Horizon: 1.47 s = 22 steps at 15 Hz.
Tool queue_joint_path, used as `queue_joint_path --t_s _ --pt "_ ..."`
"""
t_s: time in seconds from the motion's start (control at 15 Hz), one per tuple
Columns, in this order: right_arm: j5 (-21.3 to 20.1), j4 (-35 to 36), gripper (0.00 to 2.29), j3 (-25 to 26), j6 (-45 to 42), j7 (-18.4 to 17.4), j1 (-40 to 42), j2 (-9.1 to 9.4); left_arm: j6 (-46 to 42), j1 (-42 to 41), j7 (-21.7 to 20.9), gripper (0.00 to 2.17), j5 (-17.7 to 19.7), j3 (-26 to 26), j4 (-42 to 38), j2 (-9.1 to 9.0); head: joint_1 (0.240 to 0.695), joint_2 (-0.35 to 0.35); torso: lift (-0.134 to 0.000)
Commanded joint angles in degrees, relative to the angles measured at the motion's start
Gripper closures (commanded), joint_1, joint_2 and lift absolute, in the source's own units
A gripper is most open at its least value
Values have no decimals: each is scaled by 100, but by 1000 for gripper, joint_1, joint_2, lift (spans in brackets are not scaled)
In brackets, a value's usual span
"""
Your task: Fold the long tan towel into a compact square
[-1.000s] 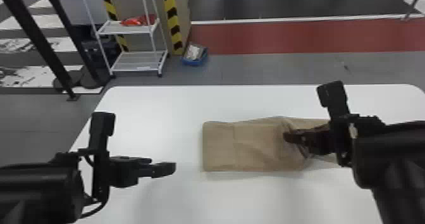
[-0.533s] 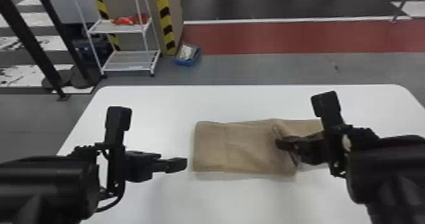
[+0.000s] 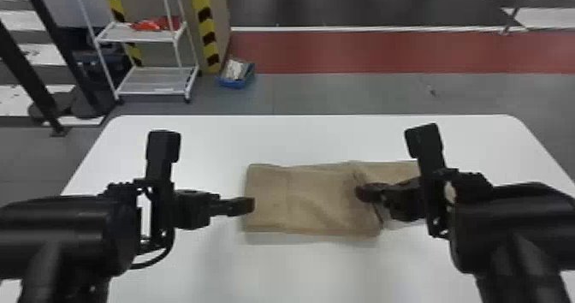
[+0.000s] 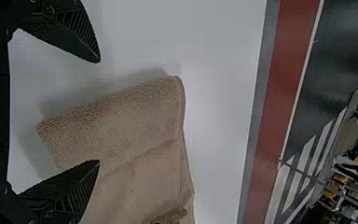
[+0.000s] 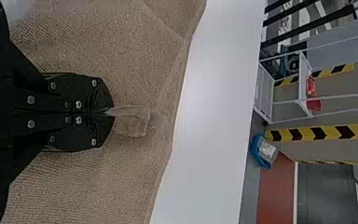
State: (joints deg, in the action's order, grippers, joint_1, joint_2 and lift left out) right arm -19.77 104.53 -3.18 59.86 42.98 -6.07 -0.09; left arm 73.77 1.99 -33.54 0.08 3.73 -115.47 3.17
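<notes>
Well, right claw (image 3: 363,193) pinching tan towel (image 3: 308,195); left claw (image 3: 247,206) gaping wide near towel end

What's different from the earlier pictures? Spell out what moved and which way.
The left gripper has moved right and forward, from short of the tan towel's left end to that edge, open. The whole head view has shifted too, so the table and white rack appear farther left. The right gripper stays at the same fold of the towel, which lies much as before.

Rm beyond towel (image 3: 308,199); R gripper (image 3: 363,193) blocks R end.
</notes>
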Motion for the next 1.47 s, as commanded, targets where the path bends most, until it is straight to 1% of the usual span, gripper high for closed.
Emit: queue_joint_path --t_s 0.0,0.13,0.2,0.33,0.4,0.67,0.73,0.93,1.0,1.2,1.4 --pt "0 85 1507 -77 57 9 45 14 -15 91 49 130 89 -13 104 -9 695 28 -125" --pt "-9 137 1507 -121 128 9 27 14 -156 196 155 130 106 -57 306 -71 695 32 -125" --pt "-9 155 1507 -139 163 9 27 14 -279 249 190 134 106 -110 464 -71 695 32 -125" --pt "0 164 1507 -139 163 9 18 14 -736 416 401 144 98 -242 886 -79 695 30 -125" --pt "0 173 1507 -121 180 0 10 14 -806 548 453 144 98 -286 1097 -106 695 29 -125" --pt "0 190 1507 -130 268 9 -52 14 -964 697 462 157 98 -452 1360 -229 695 11 -125" --pt "8 190 1507 -147 303 0 -61 14 -964 732 471 208 71 -523 1413 -229 695 5 -125" --pt "8 243 1507 -165 391 18 -69 14 -1017 846 524 218 1 -567 1677 -229 695 -9 -125" --pt "35 296 1507 -165 409 27 -69 14 -1017 846 550 265 -17 -549 1703 -220 695 -9 -125" --pt "35 340 1507 -165 462 27 -87 14 -999 794 603 248 -25 -391 1598 -176 695 1 -125" --pt "35 366 1507 -174 497 27 -113 14 -876 759 603 194 -25 -365 1545 -159 695 15 -125"
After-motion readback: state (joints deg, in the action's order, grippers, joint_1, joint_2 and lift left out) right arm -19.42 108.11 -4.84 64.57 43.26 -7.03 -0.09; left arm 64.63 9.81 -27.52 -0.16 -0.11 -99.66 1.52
